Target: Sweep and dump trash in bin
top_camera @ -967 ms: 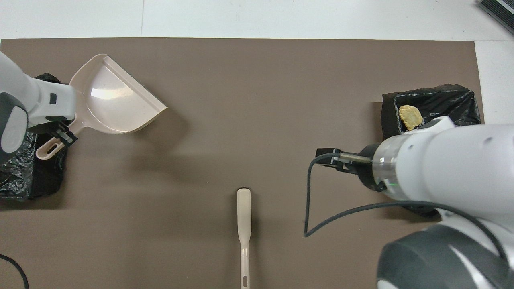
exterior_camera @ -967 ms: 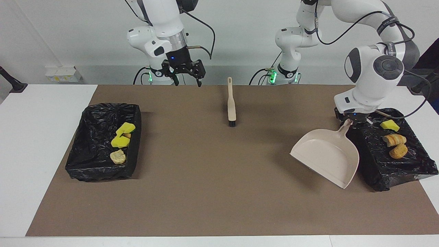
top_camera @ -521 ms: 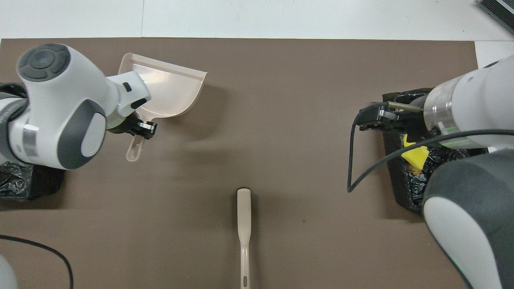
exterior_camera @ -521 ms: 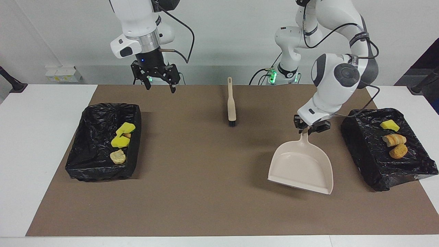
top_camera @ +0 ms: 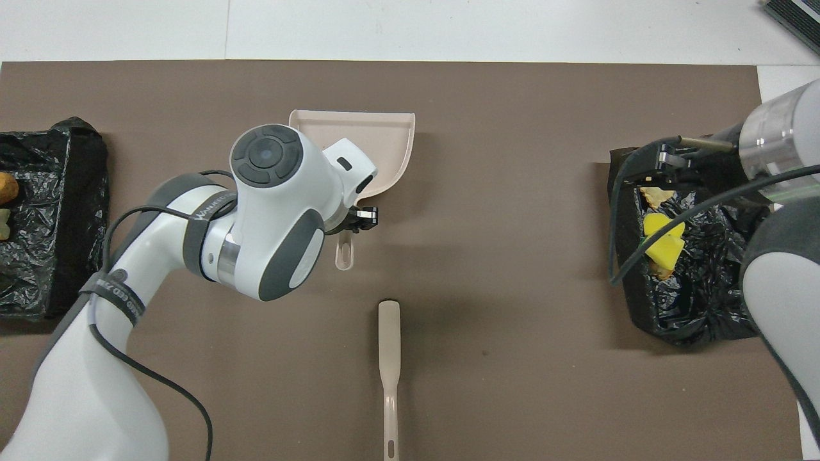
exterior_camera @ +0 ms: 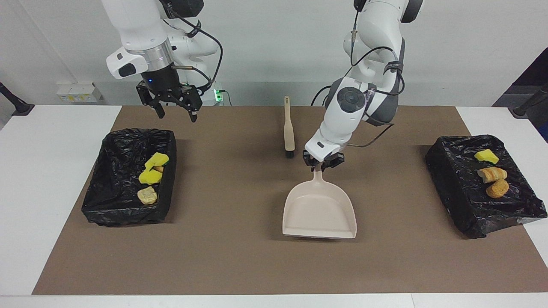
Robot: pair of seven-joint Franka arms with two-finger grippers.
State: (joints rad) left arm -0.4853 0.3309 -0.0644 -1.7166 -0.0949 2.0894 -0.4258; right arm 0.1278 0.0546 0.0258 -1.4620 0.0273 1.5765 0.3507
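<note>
Reading the facing view from nine o'clock toward three, we first meet the bin toward the right arm's end (exterior_camera: 128, 177), a black-lined tray holding four scraps of the trash (exterior_camera: 150, 176): yellow sponge chunks, one green-topped, a tan crust, and what we take to be an orange piece half hidden under the sponges. Up at about eleven o'clock the right gripper (exterior_camera: 173, 109) hangs in the air over the mat's edge nearest the robots, beside that bin's near corner, its fingers apart and holding nothing; we judge that this arm waits. At the centre the brush (exterior_camera: 289, 128) lies flat on the brown mat (exterior_camera: 239, 256), handle pointing to twelve o'clock toward the robots and bristles at six, where either arm could pick it up. Just past it, the left gripper (exterior_camera: 323, 164) is clamped on the handle of the dustpan (exterior_camera: 319, 209), whose open lip faces six o'clock; we think the pan hangs in the air clear of the mat, though its shadow leaves the exact height uncertain. The pan looks empty, so we judge the carry is to set it down mid-table. At three o'clock the second bin (exterior_camera: 483, 188) holds the remaining trash, a yellow sponge and two bread rolls, and no scrap lies loose on the mat
</note>
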